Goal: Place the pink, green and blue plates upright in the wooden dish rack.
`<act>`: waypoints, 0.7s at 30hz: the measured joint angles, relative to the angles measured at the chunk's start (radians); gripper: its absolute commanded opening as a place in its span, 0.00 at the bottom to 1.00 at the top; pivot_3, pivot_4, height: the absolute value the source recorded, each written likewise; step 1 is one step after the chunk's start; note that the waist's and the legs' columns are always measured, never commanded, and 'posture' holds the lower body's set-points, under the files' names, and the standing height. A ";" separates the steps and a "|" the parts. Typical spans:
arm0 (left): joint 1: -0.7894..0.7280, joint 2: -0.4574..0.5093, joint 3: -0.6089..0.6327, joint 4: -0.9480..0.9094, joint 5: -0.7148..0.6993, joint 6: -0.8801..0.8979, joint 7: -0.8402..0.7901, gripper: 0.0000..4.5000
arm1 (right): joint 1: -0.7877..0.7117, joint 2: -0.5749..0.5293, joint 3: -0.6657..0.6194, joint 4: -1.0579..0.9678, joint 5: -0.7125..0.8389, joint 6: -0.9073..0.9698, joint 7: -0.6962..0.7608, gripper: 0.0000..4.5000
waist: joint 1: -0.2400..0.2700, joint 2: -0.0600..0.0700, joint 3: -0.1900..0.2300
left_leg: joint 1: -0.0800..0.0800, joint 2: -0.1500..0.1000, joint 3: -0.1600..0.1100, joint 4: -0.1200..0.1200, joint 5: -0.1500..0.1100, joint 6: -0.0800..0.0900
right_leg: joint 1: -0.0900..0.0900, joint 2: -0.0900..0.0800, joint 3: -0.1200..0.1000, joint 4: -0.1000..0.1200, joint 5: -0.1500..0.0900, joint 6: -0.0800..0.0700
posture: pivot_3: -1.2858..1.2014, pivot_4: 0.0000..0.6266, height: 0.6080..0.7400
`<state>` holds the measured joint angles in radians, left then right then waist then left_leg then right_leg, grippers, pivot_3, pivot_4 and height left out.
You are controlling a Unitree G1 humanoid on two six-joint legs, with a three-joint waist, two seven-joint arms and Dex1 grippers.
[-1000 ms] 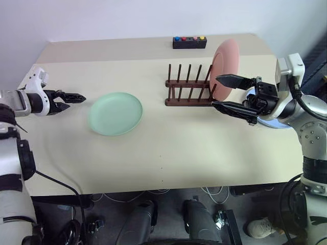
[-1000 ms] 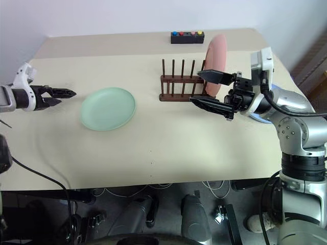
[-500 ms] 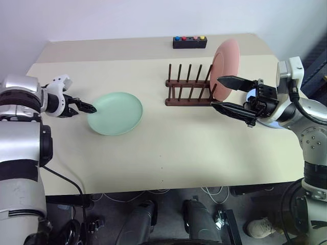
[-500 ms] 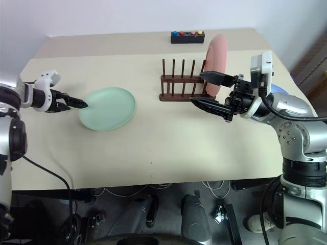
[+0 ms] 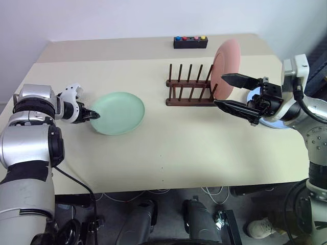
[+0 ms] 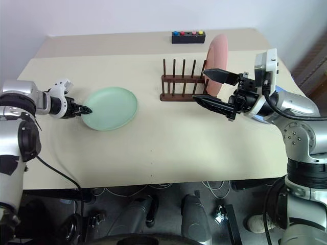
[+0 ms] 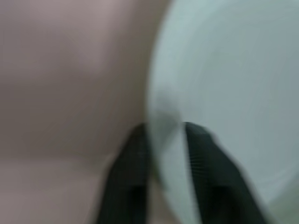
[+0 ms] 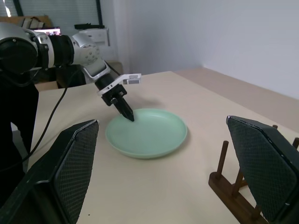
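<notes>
The mint green plate [image 5: 118, 113] lies flat on the table's left half. My left gripper [image 5: 94, 115] is shut on its left rim; in the left wrist view the two fingers [image 7: 135, 154] clamp the plate's edge [image 7: 168, 140]. The pink plate [image 5: 227, 60] stands upright at the right end of the wooden dish rack [image 5: 188, 87]. My right gripper [image 5: 219, 90] hovers open just right of the rack, in front of the pink plate, holding nothing. The blue plate [image 5: 273, 124] lies on the table at the right, mostly hidden behind my right arm.
A black box with coloured buttons [image 5: 190, 42] sits at the table's far edge behind the rack. The rack's other slots [image 6: 176, 76] stand free. Bare tabletop [image 5: 168, 143] stretches between the green plate and the rack.
My left gripper has moved right and down to the green plate's left rim and shut on it. The right gripper has stayed open in place.
</notes>
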<state>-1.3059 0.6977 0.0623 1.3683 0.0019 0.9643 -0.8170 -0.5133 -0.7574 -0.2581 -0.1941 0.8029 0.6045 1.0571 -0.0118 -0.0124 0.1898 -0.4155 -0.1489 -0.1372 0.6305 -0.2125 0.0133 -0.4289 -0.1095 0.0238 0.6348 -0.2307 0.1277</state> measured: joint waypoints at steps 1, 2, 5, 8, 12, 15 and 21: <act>-0.001 0.000 0.012 -0.002 -0.005 0.003 0.010 0.00 | 0.000 0.000 0.000 0.000 0.000 0.000 -0.001 1.00 | 0.001 0.000 0.000 | 0.000 0.000 0.000 0.000 0.000 0.000 | 0.000 0.000 0.000 0.000 0.000 0.000 | 0.52 0.24 1.00; 0.000 0.000 0.023 -0.001 -0.007 0.008 0.019 0.00 | 0.000 0.000 0.000 0.000 0.000 0.000 -0.002 1.00 | 0.001 0.000 0.000 | 0.000 0.000 0.000 0.000 0.000 0.000 | 0.000 0.000 0.000 0.000 0.000 0.000 | 0.52 0.24 1.00; -0.001 0.000 0.052 0.001 -0.014 0.024 0.033 0.00 | -0.001 0.000 0.000 0.000 0.000 0.000 -0.008 1.00 | 0.000 0.000 0.000 | 0.000 0.000 0.000 0.000 0.000 0.000 | 0.000 0.000 0.000 0.000 0.000 0.000 | 0.52 0.24 1.00; -0.002 0.005 0.099 0.002 -0.037 0.031 0.041 0.00 | -0.007 0.000 0.001 0.000 0.000 0.000 -0.010 1.00 | -0.001 0.000 0.000 | 0.000 0.000 0.000 0.000 0.000 0.000 | 0.000 0.000 0.000 0.000 0.000 0.000 | 0.52 0.24 1.00; -0.012 0.024 0.169 -0.004 -0.091 -0.028 -0.035 0.00 | -0.007 -0.001 0.019 -0.003 -0.011 -0.005 -0.006 1.00 | -0.002 -0.001 0.000 | -0.001 0.000 0.000 0.000 0.000 0.000 | -0.001 0.000 0.000 0.000 0.000 0.000 | 0.52 0.24 1.00; -0.009 0.064 0.202 -0.040 -0.135 -0.086 -0.161 0.00 | 0.049 -0.012 0.059 -0.027 -0.069 -0.048 0.013 1.00 | -0.003 -0.001 0.000 | -0.001 0.000 0.000 0.000 0.000 0.000 | -0.001 0.000 0.000 0.000 0.000 0.000 | 0.52 0.24 1.00; 0.176 0.014 0.445 -0.232 -0.364 -0.241 -0.209 0.00 | 0.048 0.010 0.184 -0.030 -0.295 -0.240 -0.029 1.00 | -0.007 0.000 -0.001 | 0.000 0.000 0.001 0.001 0.001 -0.002 | -0.003 -0.002 0.001 0.005 0.000 0.000 | 0.52 0.24 1.00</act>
<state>-1.1297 0.7116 0.5075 1.1368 -0.3620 0.7235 -1.0264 -0.4650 -0.7476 -0.0741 -0.2239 0.5074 0.3642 1.0282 -0.0191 -0.0119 0.1889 -0.4155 -0.1489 -0.1360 0.6318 -0.2114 0.0115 -0.4316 -0.1115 0.0250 0.6394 -0.2304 0.1280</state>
